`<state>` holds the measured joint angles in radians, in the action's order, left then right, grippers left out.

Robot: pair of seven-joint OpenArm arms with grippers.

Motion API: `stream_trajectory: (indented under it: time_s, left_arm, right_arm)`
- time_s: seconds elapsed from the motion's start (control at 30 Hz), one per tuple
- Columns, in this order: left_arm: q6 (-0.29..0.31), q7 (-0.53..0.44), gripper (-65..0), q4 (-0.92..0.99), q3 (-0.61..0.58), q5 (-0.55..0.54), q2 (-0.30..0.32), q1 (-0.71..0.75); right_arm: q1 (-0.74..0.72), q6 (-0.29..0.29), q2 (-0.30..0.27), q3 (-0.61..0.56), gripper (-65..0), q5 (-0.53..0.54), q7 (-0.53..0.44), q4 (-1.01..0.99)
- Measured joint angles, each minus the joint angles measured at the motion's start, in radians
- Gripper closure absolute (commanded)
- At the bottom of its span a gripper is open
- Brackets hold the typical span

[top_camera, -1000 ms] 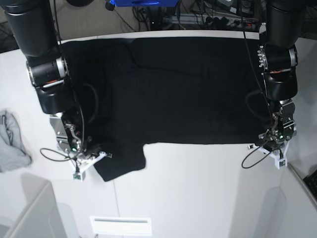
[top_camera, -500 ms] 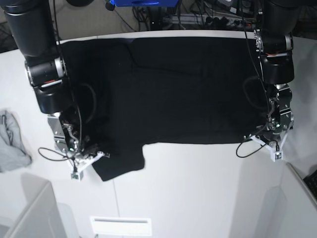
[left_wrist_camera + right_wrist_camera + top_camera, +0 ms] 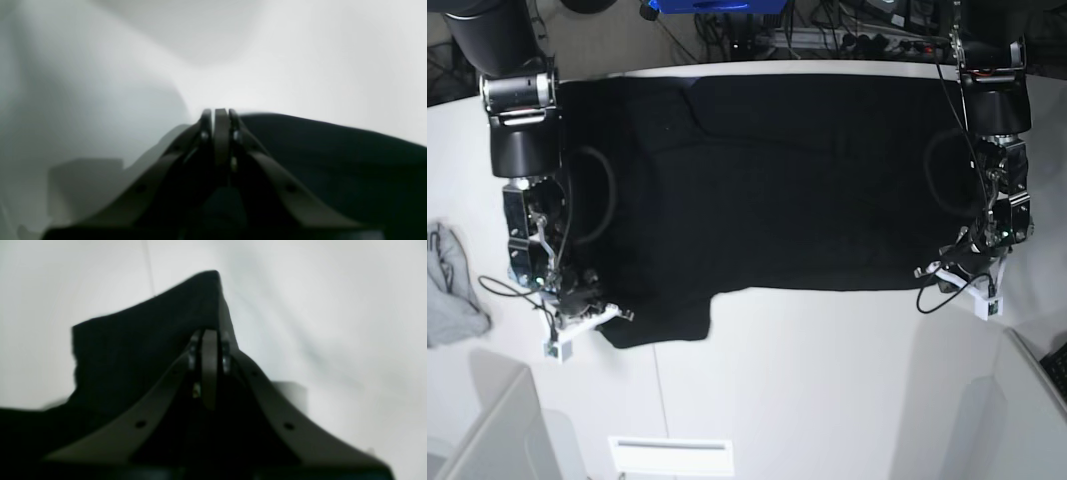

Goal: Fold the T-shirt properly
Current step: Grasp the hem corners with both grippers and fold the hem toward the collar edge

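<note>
Surface: white surface (image 3: 807,380), seam lines showing near its front edge; a small light grey cloth (image 3: 449,290) lies crumpled at the base view's left edge.
Room: cables and a blue device (image 3: 707,6) sit beyond the far edge.
T-shirt: black T-shirt (image 3: 787,180) spread across the far half of the surface, one sleeve hanging toward the front on the base view's left.
Left end effector (image 3: 217,115): closed, at the shirt's hem corner; whether cloth is pinched cannot be told.
Right end effector (image 3: 208,336): closed, over the sleeve; a grip cannot be confirmed.
Hidden: both wrist views are blurred; arms are cut off above.
Writing: none readable.
</note>
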<state>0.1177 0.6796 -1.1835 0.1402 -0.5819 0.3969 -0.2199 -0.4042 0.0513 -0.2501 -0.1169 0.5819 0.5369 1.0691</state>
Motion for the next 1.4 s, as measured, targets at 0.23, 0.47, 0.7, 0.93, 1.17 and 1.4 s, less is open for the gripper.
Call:
stream_trajectory:
  time_s: [0.23, 0.47, 0.7, 0.93, 1.17, 1.4]
  left_arm:
    - [-0.011, 0.13, 0.0, -0.227, 0.193, 0.011, -0.028, 0.129]
    - [0.001, 0.192, 0.0, -0.429, 0.26, -0.002, -0.043, 0.249]
    - [-0.004, 0.245, 0.0, -0.52, 0.268, -0.043, -0.042, 0.313]
    - [-0.008, 0.259, 0.0, -0.586, 0.355, -0.13, -0.032, 0.39]
    - [-0.005, 0.259, 0.0, -0.653, 0.354, -0.148, -0.036, 0.471]
    - [-0.005, 0.293, 0.0, -0.692, 0.358, -0.149, -0.034, 0.505]
  right_arm:
    - [0.099, 0.001, -0.013, 0.007, 0.0, -0.005, 0.036, 0.134]
    - [0.193, 0.008, -0.01, 0.173, 0.0, -0.005, 0.169, 0.333]
    - [0.257, 0.0, 0.013, 0.241, 0.0, 0.007, 0.26, 0.481]
    - [0.364, 0.0, 0.012, 0.294, 0.0, 0.0, 0.302, 0.607]
    - [0.463, 0.0, 0.018, 0.336, 0.0, 0.01, 0.346, 0.735]
    - [0.538, 0.0, 0.035, 0.421, 0.0, 0.009, 0.394, 0.856]
